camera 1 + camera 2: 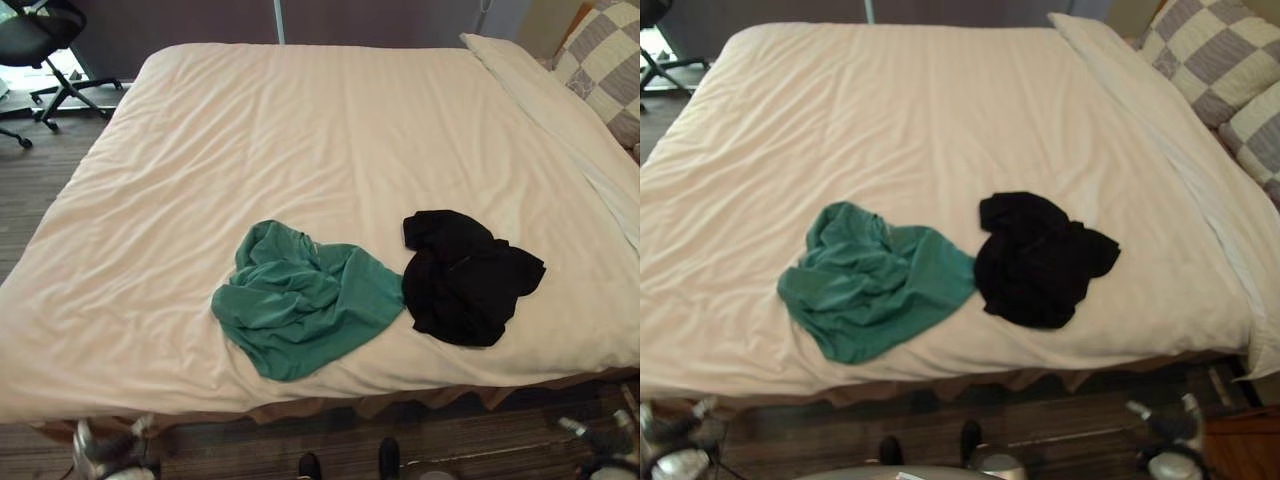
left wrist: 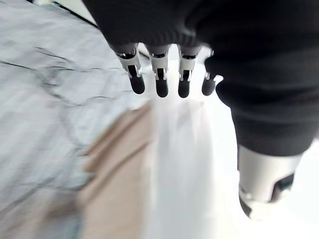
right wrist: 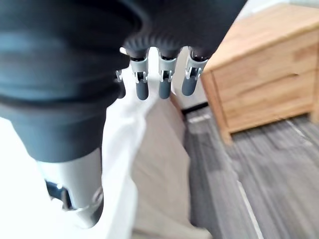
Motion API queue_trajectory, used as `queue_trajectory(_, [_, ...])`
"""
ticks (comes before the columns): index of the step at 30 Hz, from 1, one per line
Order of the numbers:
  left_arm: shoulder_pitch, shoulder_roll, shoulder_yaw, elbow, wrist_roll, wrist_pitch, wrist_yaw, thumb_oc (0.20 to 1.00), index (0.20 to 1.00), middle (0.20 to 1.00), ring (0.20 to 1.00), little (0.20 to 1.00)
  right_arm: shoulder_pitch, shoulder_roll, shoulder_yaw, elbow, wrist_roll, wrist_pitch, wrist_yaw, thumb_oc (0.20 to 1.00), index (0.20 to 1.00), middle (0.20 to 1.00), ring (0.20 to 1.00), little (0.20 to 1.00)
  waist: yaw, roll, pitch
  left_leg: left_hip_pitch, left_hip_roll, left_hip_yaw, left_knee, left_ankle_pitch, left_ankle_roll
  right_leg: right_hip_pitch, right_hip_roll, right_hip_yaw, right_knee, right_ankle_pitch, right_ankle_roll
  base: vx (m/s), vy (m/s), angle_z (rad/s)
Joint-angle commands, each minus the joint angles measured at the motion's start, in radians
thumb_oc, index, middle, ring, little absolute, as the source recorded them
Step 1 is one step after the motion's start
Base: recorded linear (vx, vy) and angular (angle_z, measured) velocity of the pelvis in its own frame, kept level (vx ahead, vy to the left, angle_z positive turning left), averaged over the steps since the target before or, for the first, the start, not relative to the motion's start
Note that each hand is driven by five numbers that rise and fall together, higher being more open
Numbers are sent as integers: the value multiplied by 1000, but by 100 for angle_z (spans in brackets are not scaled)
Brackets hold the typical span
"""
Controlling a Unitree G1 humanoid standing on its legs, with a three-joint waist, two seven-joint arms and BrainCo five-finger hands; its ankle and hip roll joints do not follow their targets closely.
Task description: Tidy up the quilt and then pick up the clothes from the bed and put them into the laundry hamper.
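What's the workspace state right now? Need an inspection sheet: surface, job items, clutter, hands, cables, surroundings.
Surface: quilt lies spread flat over the bed, lightly wrinkled, hanging over the near edge.
Job's things: green garment crumpled near the near edge; black garment crumpled beside it on the robot's right, the two touching. Laundry hamper: nothing seen.
Clutter: nothing seen on the quilt apart from the clothes.
Hands: left hand fingers straight, empty, over the bed's edge; right hand fingers straight, empty, low by the bed's side.
Cables: nothing seen.
Surroundings: checked pillows at the head end; office chair far left; wooden nightstand on the dark plank floor.
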Motion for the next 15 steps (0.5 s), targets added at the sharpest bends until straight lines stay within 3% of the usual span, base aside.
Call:
queue_trajectory(1, [-138,40,29,66,137,-63,81,1000,1000,1000,1000,1000,-102,-43,8,48,-100,-36,-67,1000,1000,1000,1000,1000,-13,-21,5,27,24,43,5,-25,-40,39,-101,48,8,-64,145,13,-17,-5])
queue_trajectory(3, [-197,111,-3,-72,223,-85,79,1000,1000,1000,1000,1000,-142,-126,31,-14,-195,-35,-74,1000,1000,1000,1000,1000,-15,-20,1,26,27,45,5,-24,-40,36,-102,50,6,-63,147,10,-22,-5])
queue_trajectory(7, [-251,158,-69,-205,349,-88,59,1000,1000,1000,1000,1000,-183,-203,59,-91,-279,-34,-62,1000,1000,1000,1000,1000,-16,-20,1,28,28,48,5,-26,-40,37,-103,53,5,-65,149,4,-7,-3])
queue_trajectory(9, [-310,162,-184,-311,447,-101,-6,1000,1000,1000,1000,1000,-226,-248,110,-164,-355,-34,-43,1000,1000,1000,1000,1000,-23,-20,-2,25,29,51,5,-29,-40,32,-105,56,2,-64,152,17,-11,0])
queue_trajectory(15, [-362,186,-349,-400,534,-109,-158,1000,1000,1000,1000,1000,-313,-287,181,-259,-434,-9,-13,1000,1000,1000,1000,1000,-28,-10,21,-1,30,60,5,-25,-41,-1,-111,63,2,-55,156,-24,-14,0])
